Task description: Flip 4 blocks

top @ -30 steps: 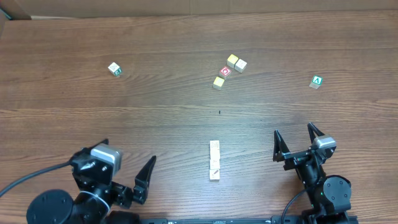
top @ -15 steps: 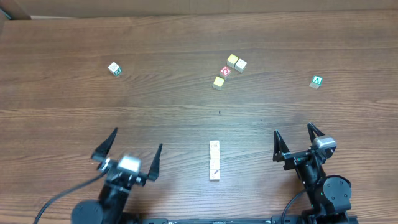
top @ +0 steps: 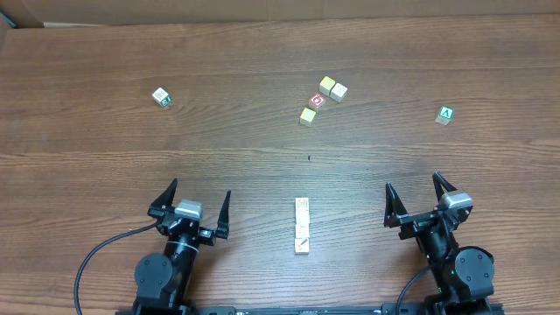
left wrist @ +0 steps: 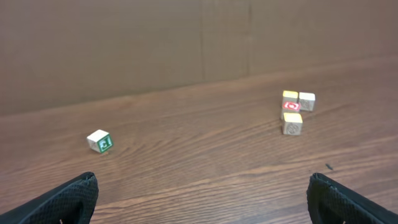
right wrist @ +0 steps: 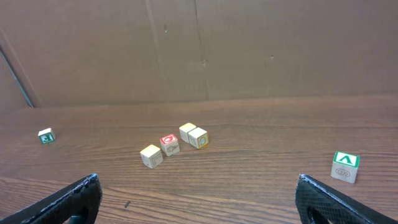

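4 cream blocks [top: 302, 226] lie end to end, touching, in 1 short straight row in the lower middle of the overhead frame, running up and down the picture on the brown wooden surface [top: 105, 157]. their top faces are pale with faint marks too small to read.

the left pincer [top: 200, 188] sits in the lower left of the frame, its 2 black fingers spread wide apart with nothing between them. the right pincer [top: 412, 181] sits in the lower right, also spread wide and holding nothing. the row of blocks lies between the 2 pincers, well apart from both. a black cable [top: 96, 258] curves away from the left arm toward the bottom edge.

in the upper middle of the frame is a loose cluster of 4 cubes: a yellow-topped cube [top: 326, 85] touching a cream cube [top: 339, 91], a red-faced cube [top: 317, 101] just below and left of them, and a pale yellow cube [top: 307, 115] just below that. a green "a" cube [top: 446, 115] stands alone at the upper right, and a white-and-green cube [top: 161, 97] alone at the upper left.

both wrist views look across the surface at these far cubes, with a brown cardboard wall [left wrist: 124, 43] behind and the dark fingertips [left wrist: 68, 199] in the bottom corners.
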Robot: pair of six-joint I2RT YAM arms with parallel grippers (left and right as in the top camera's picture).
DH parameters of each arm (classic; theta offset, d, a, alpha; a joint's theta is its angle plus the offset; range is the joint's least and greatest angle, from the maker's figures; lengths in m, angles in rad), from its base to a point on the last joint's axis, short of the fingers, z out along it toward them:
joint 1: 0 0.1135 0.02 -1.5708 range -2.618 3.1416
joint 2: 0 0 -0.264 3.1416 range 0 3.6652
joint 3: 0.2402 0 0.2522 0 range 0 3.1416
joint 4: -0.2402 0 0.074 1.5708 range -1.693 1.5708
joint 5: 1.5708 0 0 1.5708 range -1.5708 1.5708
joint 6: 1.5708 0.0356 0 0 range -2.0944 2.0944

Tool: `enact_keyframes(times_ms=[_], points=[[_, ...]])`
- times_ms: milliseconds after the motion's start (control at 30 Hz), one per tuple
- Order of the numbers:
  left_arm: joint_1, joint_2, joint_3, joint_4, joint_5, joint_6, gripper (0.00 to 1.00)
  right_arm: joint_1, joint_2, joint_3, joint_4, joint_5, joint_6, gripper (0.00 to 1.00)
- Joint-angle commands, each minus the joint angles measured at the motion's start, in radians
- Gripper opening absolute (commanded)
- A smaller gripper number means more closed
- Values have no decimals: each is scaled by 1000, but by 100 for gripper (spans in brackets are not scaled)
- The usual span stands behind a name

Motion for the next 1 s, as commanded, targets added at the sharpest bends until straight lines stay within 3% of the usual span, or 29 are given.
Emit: enact_keyframes(times_ms=[0,967], points=[[6,-13,-8,2,-60,-52,100,-5,-11,-10,8,2,0,100],[6,-11,-8,4,-47,-48,100,-5,-11,-10,8,2,0,100]])
